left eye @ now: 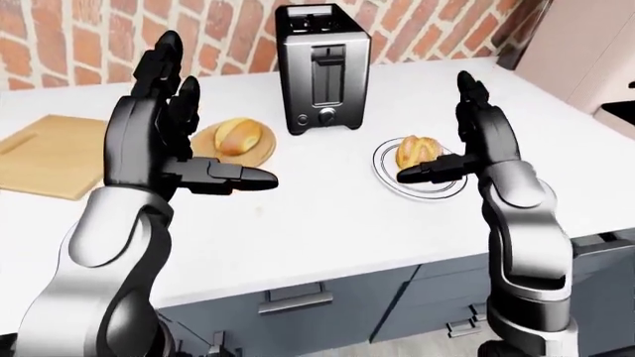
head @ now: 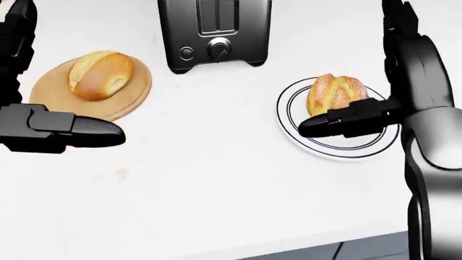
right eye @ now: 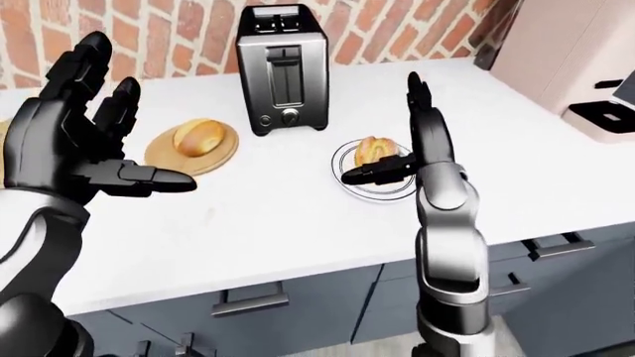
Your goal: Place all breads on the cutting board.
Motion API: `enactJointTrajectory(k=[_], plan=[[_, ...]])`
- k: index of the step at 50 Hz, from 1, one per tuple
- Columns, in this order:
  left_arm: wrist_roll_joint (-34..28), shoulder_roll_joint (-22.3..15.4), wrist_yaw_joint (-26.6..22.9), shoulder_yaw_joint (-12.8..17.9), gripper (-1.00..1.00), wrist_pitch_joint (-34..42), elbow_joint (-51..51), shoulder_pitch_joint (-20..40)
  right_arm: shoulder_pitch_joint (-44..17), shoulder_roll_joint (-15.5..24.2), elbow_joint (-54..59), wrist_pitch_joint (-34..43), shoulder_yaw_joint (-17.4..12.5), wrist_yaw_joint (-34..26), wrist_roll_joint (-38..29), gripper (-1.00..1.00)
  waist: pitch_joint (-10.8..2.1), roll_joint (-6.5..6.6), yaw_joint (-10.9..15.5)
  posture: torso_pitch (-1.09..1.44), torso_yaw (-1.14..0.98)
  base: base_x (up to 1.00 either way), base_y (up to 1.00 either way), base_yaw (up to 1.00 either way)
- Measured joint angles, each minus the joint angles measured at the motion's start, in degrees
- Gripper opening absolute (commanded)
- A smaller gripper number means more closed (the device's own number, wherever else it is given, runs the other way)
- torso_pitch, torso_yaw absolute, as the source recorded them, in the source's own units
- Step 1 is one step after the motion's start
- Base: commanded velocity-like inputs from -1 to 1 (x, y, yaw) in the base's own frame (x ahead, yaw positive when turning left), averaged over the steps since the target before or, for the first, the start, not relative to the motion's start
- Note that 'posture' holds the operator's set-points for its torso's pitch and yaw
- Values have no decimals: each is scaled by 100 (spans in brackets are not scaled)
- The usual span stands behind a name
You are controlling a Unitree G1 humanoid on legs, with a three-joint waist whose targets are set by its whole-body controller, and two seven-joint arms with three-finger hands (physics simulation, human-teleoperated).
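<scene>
One bread roll [head: 101, 75] lies on a round wooden plate [head: 136, 89] left of the toaster. A second roll [head: 333, 93] lies on a white plate [head: 339, 146] to the right. The rectangular wooden cutting board [left eye: 45, 156] lies at the left edge of the left-eye view with nothing on it. My left hand [left eye: 203, 123] is open and raised above the counter, just left of the wooden plate. My right hand [left eye: 437, 130] is open, its thumb in front of the right roll, fingers pointing up. Neither hand holds anything.
A steel toaster [left eye: 319, 67] stands between the two plates against the brick wall [left eye: 89, 37]. A pink appliance [right eye: 586, 67] stands at the right end of the white counter [left eye: 327, 216]. Grey drawers [left eye: 298, 305] run below the counter edge.
</scene>
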State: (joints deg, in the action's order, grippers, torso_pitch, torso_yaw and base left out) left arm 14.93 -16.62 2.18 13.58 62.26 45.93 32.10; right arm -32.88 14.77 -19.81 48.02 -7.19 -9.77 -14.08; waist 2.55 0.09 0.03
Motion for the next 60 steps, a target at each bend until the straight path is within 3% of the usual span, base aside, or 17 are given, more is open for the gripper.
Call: enactJointTrajectory(k=[18, 25, 32, 48, 51, 60], plan=[[23, 1, 28, -14, 100, 102, 50, 91, 24, -21, 600, -432, -130, 35, -166, 98, -52, -13, 8, 0, 0, 0, 0, 0], [-2, 18, 15, -27, 100, 52, 30, 29, 98, -40, 741, -581, -111, 87, -173, 54, -62, -12, 11, 0, 0, 0, 0, 0], [11, 24, 14, -15, 100, 94, 100, 35, 129, -41, 829, -701, -97, 107, -188, 44, -75, -12, 11, 0, 0, 0, 0, 0], [26, 13, -2, 4, 100, 75, 96, 13, 234, -32, 1281, -1060, -94, 175, -402, 54, -65, -17, 0, 0, 0, 0, 0, 0], [26, 9, -2, 8, 100, 59, 80, 16, 264, -37, 1385, -1144, -81, 179, -440, 45, -63, -19, 1, 0, 0, 0, 0, 0], [48, 6, 20, 8, 100, 109, 141, 35, 313, -49, 1528, -1384, -105, 227, -577, -40, -71, -24, -8, 0, 0, 0, 0, 0]])
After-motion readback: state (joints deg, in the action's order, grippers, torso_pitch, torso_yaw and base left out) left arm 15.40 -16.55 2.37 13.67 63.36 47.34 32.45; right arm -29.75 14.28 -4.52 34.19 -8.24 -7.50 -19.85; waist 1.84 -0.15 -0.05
